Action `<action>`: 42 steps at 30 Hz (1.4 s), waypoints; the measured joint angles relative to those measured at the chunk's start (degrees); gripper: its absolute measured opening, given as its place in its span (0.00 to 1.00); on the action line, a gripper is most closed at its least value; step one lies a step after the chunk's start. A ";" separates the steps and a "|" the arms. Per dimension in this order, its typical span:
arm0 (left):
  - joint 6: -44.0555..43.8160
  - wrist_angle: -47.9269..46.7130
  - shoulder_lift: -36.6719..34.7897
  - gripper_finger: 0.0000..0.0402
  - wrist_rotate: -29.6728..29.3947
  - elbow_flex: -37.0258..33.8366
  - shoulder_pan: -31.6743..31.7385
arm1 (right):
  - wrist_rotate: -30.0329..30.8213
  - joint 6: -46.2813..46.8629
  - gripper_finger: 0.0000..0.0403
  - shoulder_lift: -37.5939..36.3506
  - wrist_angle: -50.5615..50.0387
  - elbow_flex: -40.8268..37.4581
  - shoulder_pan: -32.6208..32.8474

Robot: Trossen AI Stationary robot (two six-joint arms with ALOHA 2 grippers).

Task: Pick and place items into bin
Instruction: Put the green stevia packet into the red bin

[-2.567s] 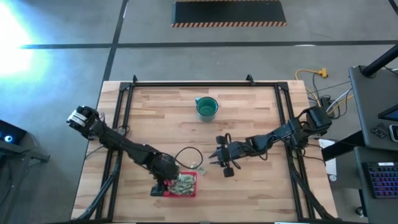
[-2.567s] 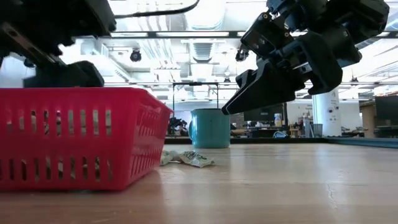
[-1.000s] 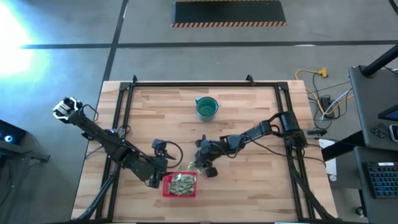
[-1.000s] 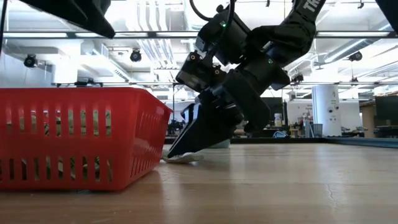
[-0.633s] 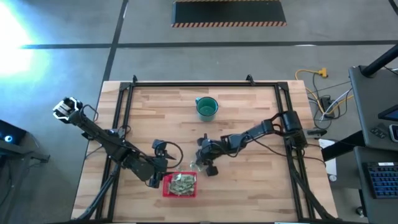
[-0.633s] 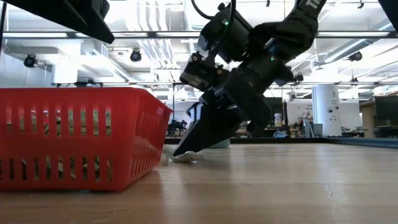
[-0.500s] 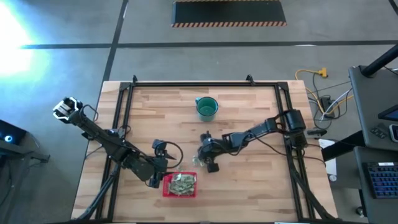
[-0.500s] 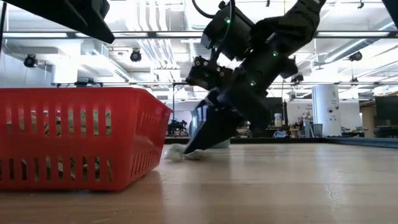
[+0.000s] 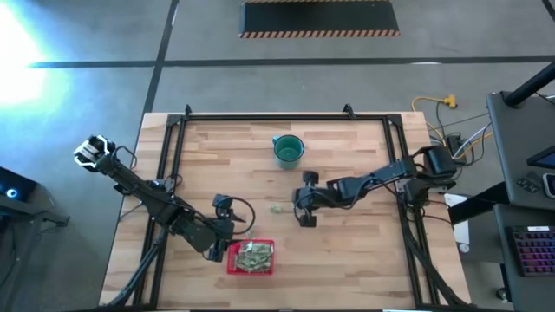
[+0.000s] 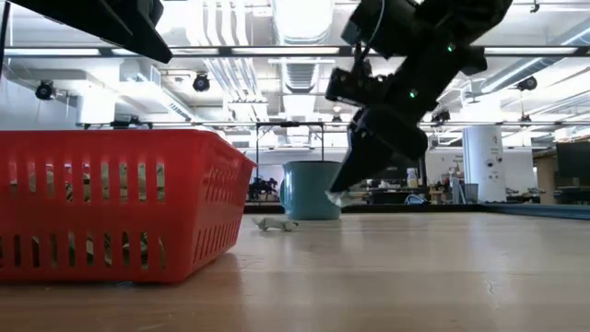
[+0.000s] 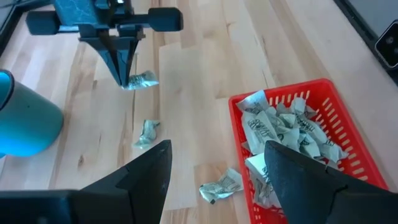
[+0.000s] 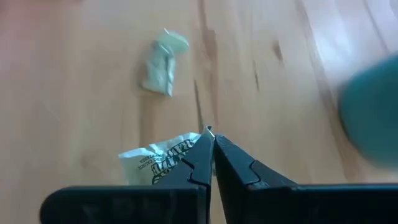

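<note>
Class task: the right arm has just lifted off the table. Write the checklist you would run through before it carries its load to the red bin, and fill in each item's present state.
1. Right claw shut on a packet: ok, one hangs from its tips.
2. Packet clear of the table: ok, the low view shows it off the wood.
3. Grip firm: cannot tell, only an edge is pinched.
4. Left claw out of the bin: ok, open beside it.
5. Room in the bin: ok, packets fill only part.
6. Table finished: not ok, a loose packet lies there, another beside the bin.

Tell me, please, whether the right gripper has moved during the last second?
Yes. The right gripper rose from beside the red bin toward the teal cup, holding a packet.
</note>
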 joint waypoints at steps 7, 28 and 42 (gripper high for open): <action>0.02 0.58 0.02 0.60 -0.71 -0.51 0.00 | 2.07 -0.75 0.02 -0.43 2.85 -1.45 -0.12; -4.46 0.26 -1.24 0.60 -17.99 -9.02 0.02 | -18.95 -13.57 0.02 3.00 38.67 1.09 6.47; -10.05 -2.06 -7.94 0.60 -28.09 -11.61 0.02 | -28.85 -12.49 0.02 14.59 38.46 9.67 6.54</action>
